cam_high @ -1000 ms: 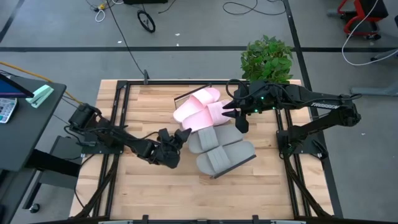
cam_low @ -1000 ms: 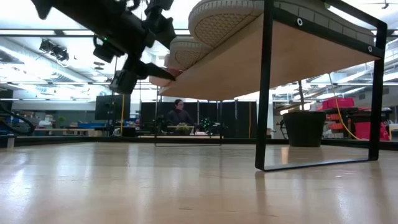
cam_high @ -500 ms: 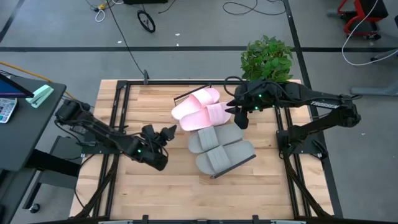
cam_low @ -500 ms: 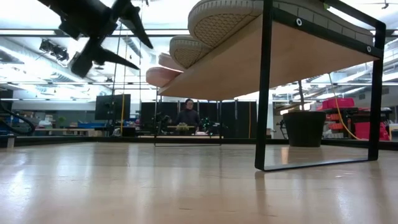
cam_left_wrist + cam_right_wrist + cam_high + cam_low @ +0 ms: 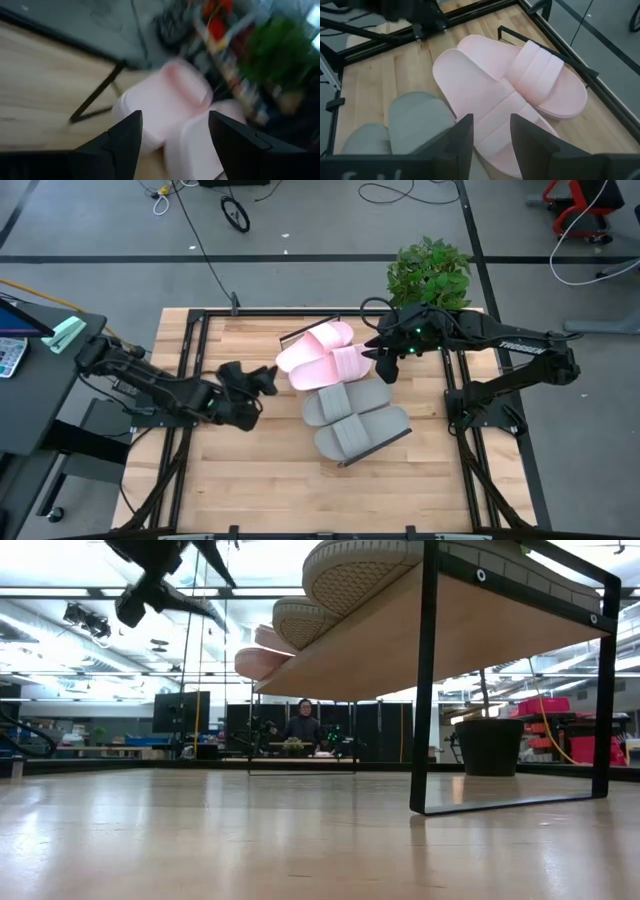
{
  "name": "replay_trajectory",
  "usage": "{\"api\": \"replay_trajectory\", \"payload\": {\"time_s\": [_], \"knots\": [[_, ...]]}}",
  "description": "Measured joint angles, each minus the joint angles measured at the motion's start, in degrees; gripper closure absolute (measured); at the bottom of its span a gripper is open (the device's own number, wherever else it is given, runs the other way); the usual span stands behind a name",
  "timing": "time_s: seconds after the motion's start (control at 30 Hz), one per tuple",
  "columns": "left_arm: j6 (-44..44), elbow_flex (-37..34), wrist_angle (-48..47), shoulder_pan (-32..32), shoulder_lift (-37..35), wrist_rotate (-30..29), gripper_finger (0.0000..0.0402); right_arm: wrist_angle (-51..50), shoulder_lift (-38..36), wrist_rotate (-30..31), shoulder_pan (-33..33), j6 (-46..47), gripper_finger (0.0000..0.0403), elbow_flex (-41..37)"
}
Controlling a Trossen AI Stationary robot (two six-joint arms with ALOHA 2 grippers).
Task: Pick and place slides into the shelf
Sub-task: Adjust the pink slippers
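Observation:
Two pale pink slides and two grey slides lie side by side, soles down, on the raised shelf. My left gripper is open in the air to the left of the pink slides, its fingers pointing at them. My right gripper stands open over the right end of the nearer pink slide, with nothing between its fingers.
The shelf stands on a thin black frame leg above the plank table. A potted plant sits at the far right corner. Black rails run along the table's left and right sides. Bare planks lie in front of the shelf.
My left gripper has drawn back from the nearer pink slide's left end toward the table's left edge and risen, rolling about its own line as it went. It stays open. The slides lie as before.

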Motion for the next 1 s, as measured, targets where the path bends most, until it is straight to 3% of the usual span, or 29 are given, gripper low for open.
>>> {"api": "replay_trajectory", "payload": {"time_s": [0.13, 0.2, 0.5, 0.6, 0.77, 1.0], "knots": [[10.9, 0.0, 1.1, 2.6, 0.3, 13.1, 0.0167, 0.6, 0.0, -0.2, 0.0, 0.1, 0.0269, 0.0], [11.4, 0.0, 1.0, 3.5, 0.6, 16.9, 0.0164, 0.6, 0.0, -0.2, 0.0, 0.5, 0.0269, 0.0], [-20.2, -2.6, -5.6, 7.0, 0.6, 20.4, 0.0167, 0.6, 0.0, -0.2, 0.0, 1.5, 0.0269, 0.0], [-25.5, -6.1, 0.3, 7.2, 0.6, 20.0, 0.0165, 0.6, 0.0, -0.2, 0.0, 1.5, 0.0269, 0.0], [-26.0, -11.7, 15.6, 7.2, 0.6, 15.3, 0.0161, 0.6, 0.0, -0.2, 0.0, 1.5, 0.0269, 0.0], [-28.3, -14.7, 21.0, 7.5, 0.6, 10.6, 0.0168, 0.6, 0.0, -0.2, 0.0, 1.6, 0.0269, 0.0]]}}
